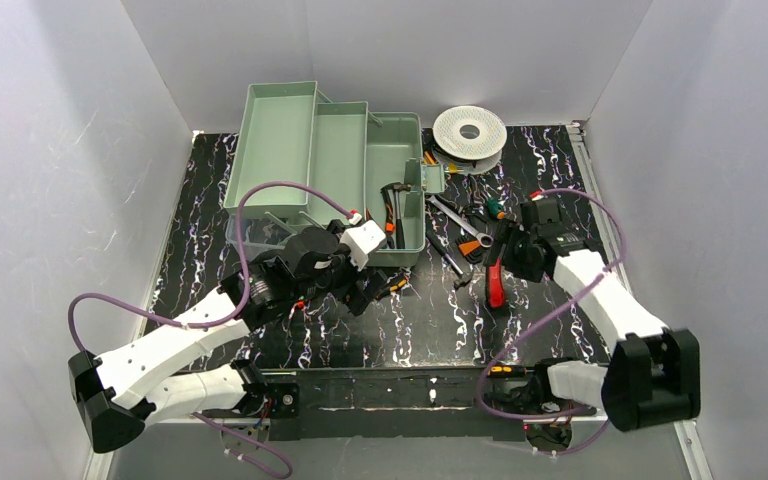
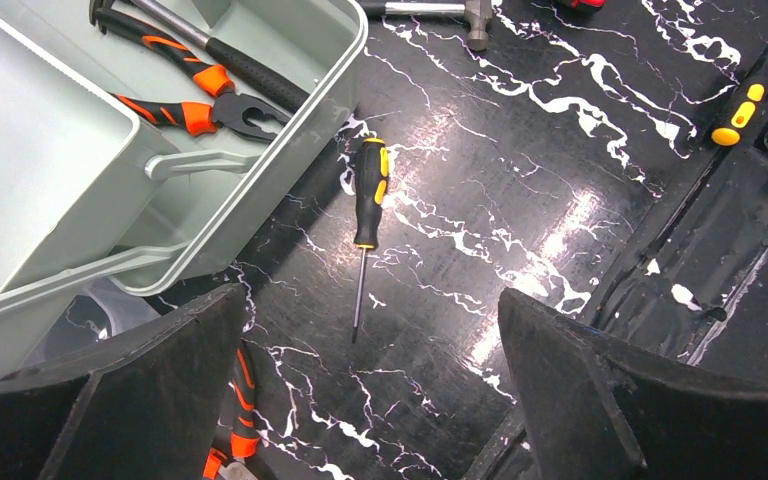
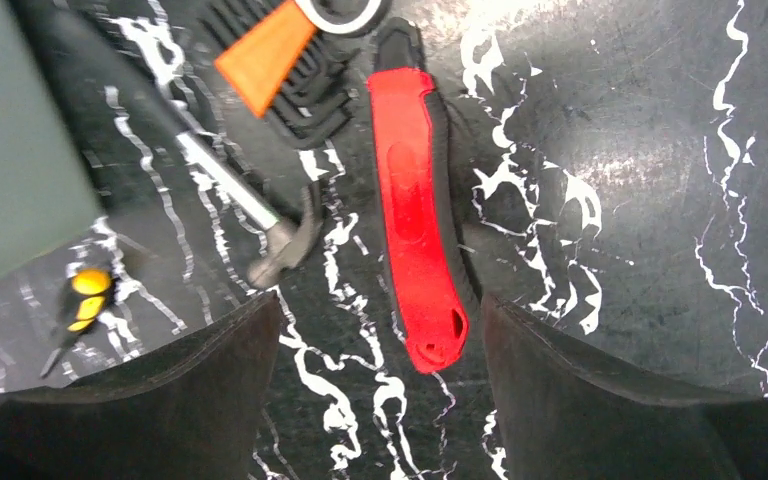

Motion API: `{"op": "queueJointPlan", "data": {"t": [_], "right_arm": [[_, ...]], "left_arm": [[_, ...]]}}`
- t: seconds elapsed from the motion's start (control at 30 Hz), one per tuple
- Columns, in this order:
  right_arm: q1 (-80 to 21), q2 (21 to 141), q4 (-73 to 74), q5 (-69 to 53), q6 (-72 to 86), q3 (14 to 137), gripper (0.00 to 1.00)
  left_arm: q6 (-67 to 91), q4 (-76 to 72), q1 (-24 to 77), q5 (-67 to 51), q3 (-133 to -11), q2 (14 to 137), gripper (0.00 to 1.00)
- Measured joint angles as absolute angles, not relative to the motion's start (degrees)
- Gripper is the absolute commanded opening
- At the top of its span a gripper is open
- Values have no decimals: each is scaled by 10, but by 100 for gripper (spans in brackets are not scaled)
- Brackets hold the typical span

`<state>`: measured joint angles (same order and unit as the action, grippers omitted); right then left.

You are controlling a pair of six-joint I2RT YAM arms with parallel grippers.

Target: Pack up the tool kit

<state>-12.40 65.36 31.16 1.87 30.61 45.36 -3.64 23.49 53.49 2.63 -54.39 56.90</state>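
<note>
The sage-green toolbox (image 1: pixel 290 150) stands open at the back left with its trays spread. Its lowest bin (image 2: pixel 300 110) holds orange-handled pliers (image 2: pixel 195 110) and a black-handled hammer (image 2: pixel 250 72). My left gripper (image 1: pixel 380 288) hovers open and empty over the mat just in front of the box's right corner (image 2: pixel 370 400). A black-and-yellow screwdriver (image 2: pixel 368 190) lies ahead of it. A second pair of orange pliers (image 2: pixel 243 400) lies by its left finger. My right gripper (image 1: pixel 497 262) is open (image 3: pixel 380 400) above the red knife (image 3: pixel 415 240), whose near end lies between the fingers.
A white perforated spool (image 1: pixel 470 130) sits at the back right. Loose tools lie right of the box: a small hammer (image 3: pixel 260 215), a black hex-key set (image 3: pixel 300 95) with an orange tab, wrenches (image 1: pixel 457 215) and another yellow-tipped screwdriver (image 2: pixel 740 112). White walls enclose the mat.
</note>
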Motion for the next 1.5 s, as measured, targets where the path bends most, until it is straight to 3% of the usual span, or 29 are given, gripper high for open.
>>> {"op": "queueJointPlan", "data": {"t": [0.33,0.4,0.47,0.53,0.67,0.87,1.03,1.23,1.5], "right_arm": [[-150,833,317,45,288,478,65],[-152,862,316,51,289,487,55],[-156,881,321,58,287,494,31],[-158,884,319,58,283,499,19],[-162,866,315,48,282,497,18],[-162,677,275,2,296,464,18],[-162,553,145,-114,350,395,17],[-175,536,4,-236,433,334,17],[-218,537,-71,-288,431,353,17]], "left_arm": [[-34,232,535,24,-544,569,98],[-34,232,535,23,-544,569,98],[-34,232,535,23,-544,569,98],[-32,231,535,21,-544,569,98],[-23,230,535,12,-544,569,98],[1,216,535,-18,-544,585,98],[16,196,535,-38,-544,608,98],[28,174,535,-61,-564,651,98],[67,106,535,-86,-595,703,98]]}}
